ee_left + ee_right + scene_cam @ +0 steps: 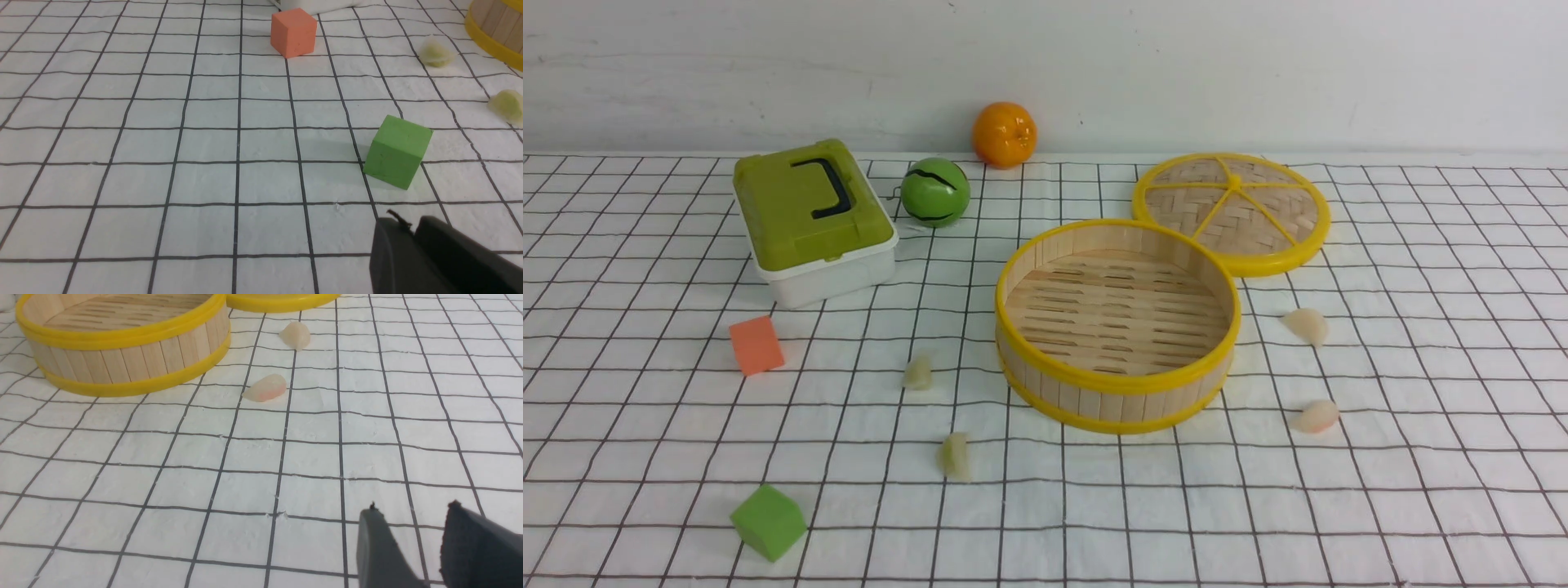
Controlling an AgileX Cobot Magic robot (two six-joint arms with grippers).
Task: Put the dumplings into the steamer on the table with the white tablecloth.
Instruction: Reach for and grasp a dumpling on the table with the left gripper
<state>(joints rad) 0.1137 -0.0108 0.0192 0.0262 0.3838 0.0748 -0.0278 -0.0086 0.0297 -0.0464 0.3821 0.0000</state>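
The steamer, a round bamboo basket with yellow rims, stands empty mid-table on the white gridded tablecloth. Two pale green dumplings lie to its left, two whitish-pink dumplings to its right. Neither arm shows in the front view. In the left wrist view my left gripper hangs over bare cloth, jaws together and holding nothing, short of the green dumplings. In the right wrist view my right gripper is open and empty, well back from the pink dumplings and steamer.
The flat woven lid lies behind the steamer on the right. A green-lidded white box, a green ball and an orange sit at the back left. An orange cube and a green cube lie at the left front.
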